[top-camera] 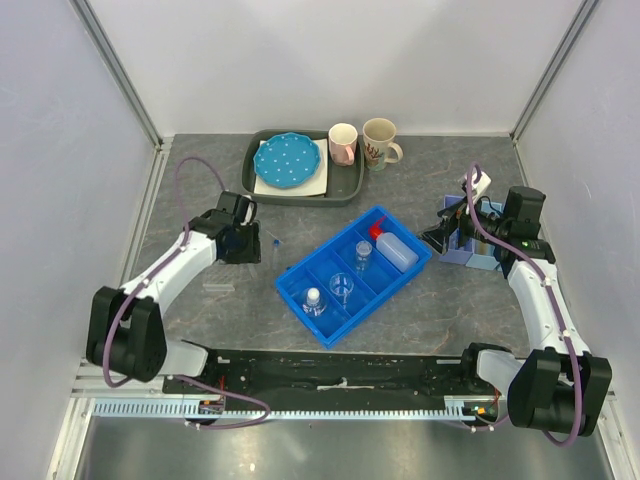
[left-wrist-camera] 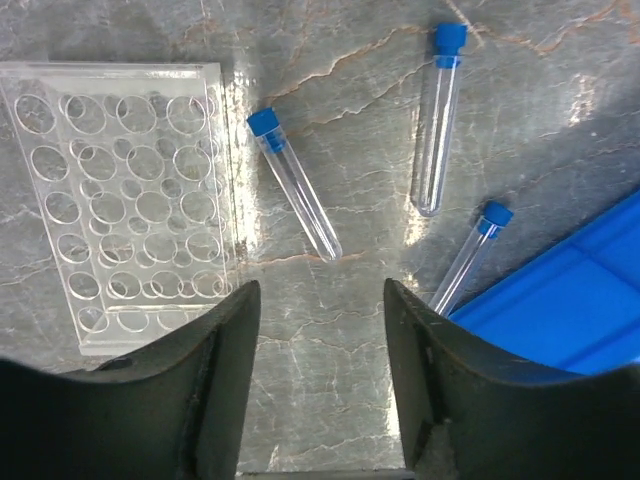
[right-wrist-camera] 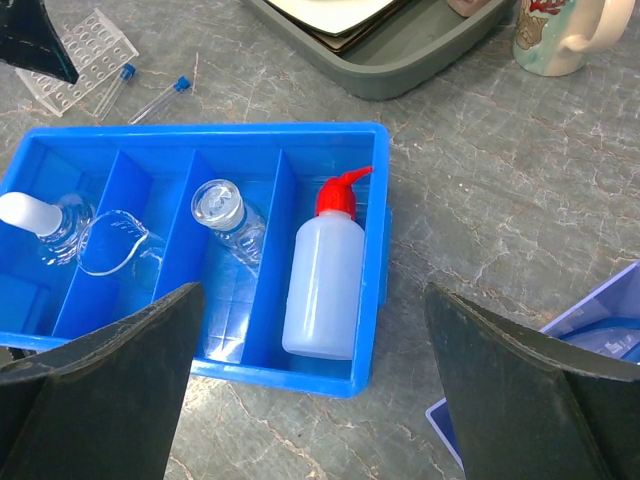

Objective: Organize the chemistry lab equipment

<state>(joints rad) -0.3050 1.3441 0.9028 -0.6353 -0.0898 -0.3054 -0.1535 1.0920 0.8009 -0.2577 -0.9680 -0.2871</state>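
Left gripper [left-wrist-camera: 318, 330]: closing, jaws half open, nothing between, above bare worktop [left-wrist-camera: 330, 60].
Clear plastic test-tube rack [left-wrist-camera: 120, 200] lies flat at its left.
Three clear blue-capped test tubes lie loose: one [left-wrist-camera: 295, 185] beside rack, one [left-wrist-camera: 438, 130] farther right, one [left-wrist-camera: 468, 258] just beside blue compartment tray [right-wrist-camera: 200, 128].
In tray, left to right, each in own compartment: white-capped glass bottle [right-wrist-camera: 40, 218], clear beaker [right-wrist-camera: 110, 245], stoppered flask [right-wrist-camera: 228, 215], white squeeze bottle with red nozzle [right-wrist-camera: 322, 285] lying down.
Grey tray [top-camera: 345, 190] and two mugs [top-camera: 362, 143] behind.
Right gripper [top-camera: 438, 237]: released, empty, right of blue tray.
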